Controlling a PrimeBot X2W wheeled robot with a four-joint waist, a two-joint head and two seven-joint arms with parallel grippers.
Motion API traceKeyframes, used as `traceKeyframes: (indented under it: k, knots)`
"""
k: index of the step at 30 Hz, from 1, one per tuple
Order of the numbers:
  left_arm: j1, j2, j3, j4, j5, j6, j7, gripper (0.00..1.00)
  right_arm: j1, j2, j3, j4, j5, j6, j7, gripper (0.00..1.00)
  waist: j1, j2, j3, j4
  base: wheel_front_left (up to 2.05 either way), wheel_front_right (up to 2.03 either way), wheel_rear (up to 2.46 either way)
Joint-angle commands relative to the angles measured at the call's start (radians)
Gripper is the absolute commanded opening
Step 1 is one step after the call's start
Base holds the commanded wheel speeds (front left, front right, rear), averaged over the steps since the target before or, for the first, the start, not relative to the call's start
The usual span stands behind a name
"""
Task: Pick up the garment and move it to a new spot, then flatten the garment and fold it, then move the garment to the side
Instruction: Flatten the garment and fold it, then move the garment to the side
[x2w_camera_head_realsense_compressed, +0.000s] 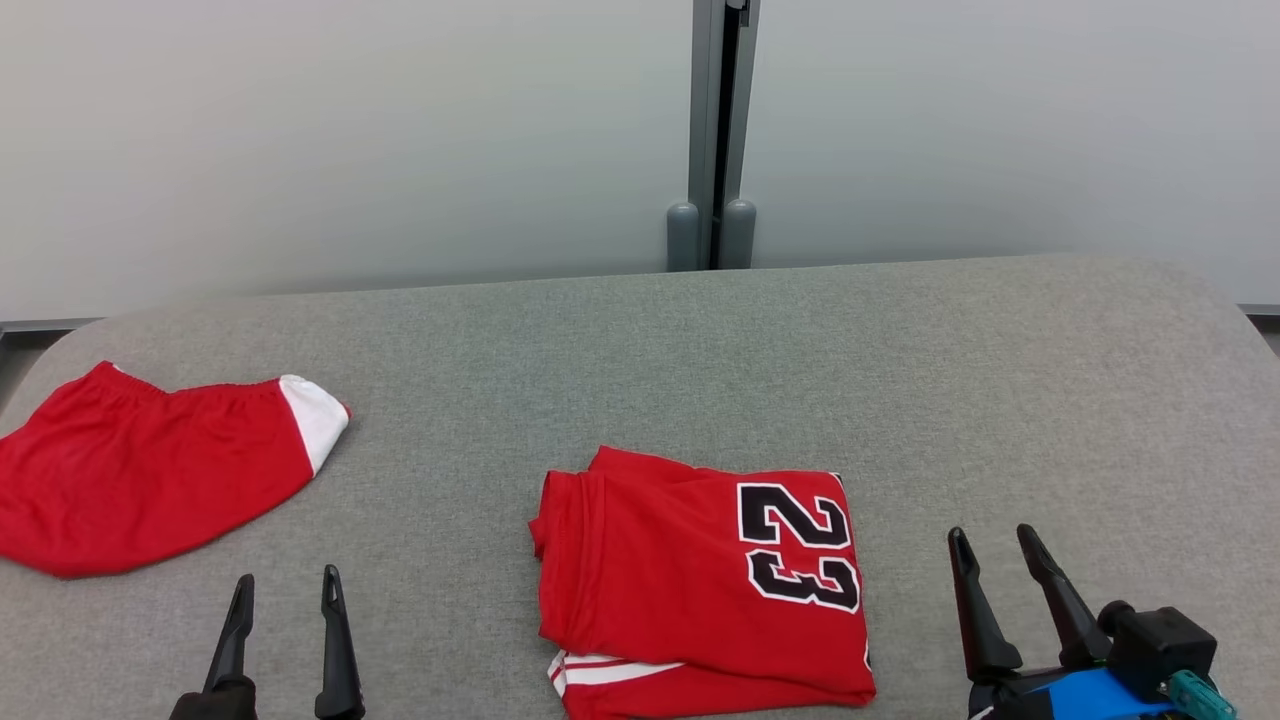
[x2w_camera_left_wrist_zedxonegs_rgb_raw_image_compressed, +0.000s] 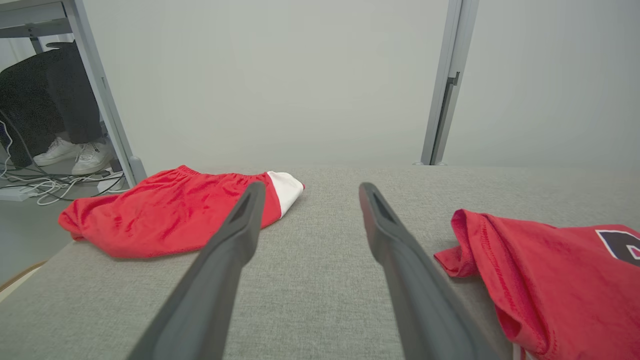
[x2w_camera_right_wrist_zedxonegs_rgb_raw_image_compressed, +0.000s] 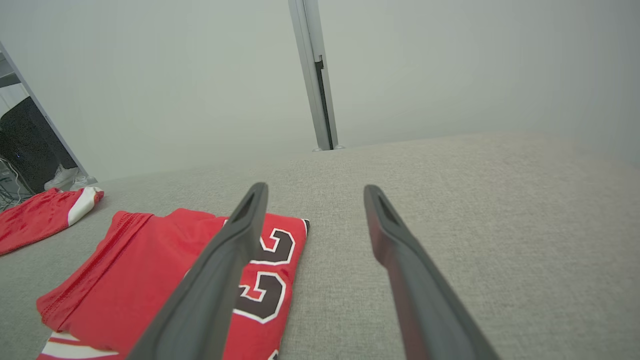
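Observation:
A red jersey garment (x2w_camera_head_realsense_compressed: 690, 580) with a black "23" lies folded into a rectangle on the grey table (x2w_camera_head_realsense_compressed: 700, 350), near the front middle. It also shows in the left wrist view (x2w_camera_left_wrist_zedxonegs_rgb_raw_image_compressed: 545, 270) and the right wrist view (x2w_camera_right_wrist_zedxonegs_rgb_raw_image_compressed: 150, 280). My left gripper (x2w_camera_head_realsense_compressed: 288, 585) stands open to the garment's left, above bare cloth, fingers (x2w_camera_left_wrist_zedxonegs_rgb_raw_image_compressed: 240, 235) apart with nothing between them. My right gripper (x2w_camera_head_realsense_compressed: 995, 540) stands open to the garment's right, also empty; one finger (x2w_camera_right_wrist_zedxonegs_rgb_raw_image_compressed: 235, 240) overlaps the jersey's number in its own view.
Red shorts with a white panel (x2w_camera_head_realsense_compressed: 150, 465) lie at the table's far left edge (x2w_camera_left_wrist_zedxonegs_rgb_raw_image_compressed: 165, 215). Behind the table stand pale wall panels with a grey post (x2w_camera_head_realsense_compressed: 715, 130). A person's legs and white shoes (x2w_camera_left_wrist_zedxonegs_rgb_raw_image_compressed: 75, 152) and floor cables show past the left edge.

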Motion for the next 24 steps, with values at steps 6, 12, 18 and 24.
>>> traceKeyframes:
  k: [6, 12, 18, 24]
  knots:
    - [-0.016, 0.004, 0.017, -0.008, 0.008, -0.020, -0.004, 1.00, 0.006, 0.010, 0.022, 0.006, -0.029, 0.001, -0.001, 1.00, 0.0001, 0.0000, -0.007, 0.014, 0.00, 0.00, 0.00]
    - [-0.016, 0.004, 0.023, -0.013, 0.017, -0.024, -0.004, 1.00, 0.004, 0.015, 0.026, 0.020, -0.044, 0.001, -0.001, 1.00, 0.0001, 0.0000, -0.013, 0.023, 0.00, 0.00, 0.00]
    - [-0.019, 0.003, 0.021, 0.011, 0.012, -0.026, -0.004, 1.00, 0.007, 0.018, 0.028, 0.024, -0.055, 0.001, -0.001, 1.00, 0.0001, 0.0000, -0.016, 0.027, 0.00, 0.00, 0.00]
    - [-0.026, 0.002, 0.019, 0.027, 0.013, -0.024, -0.004, 1.00, 0.001, 0.019, 0.027, 0.015, -0.063, 0.000, -0.001, 1.00, 0.0001, 0.0000, -0.013, 0.025, 0.00, 0.00, 0.00]
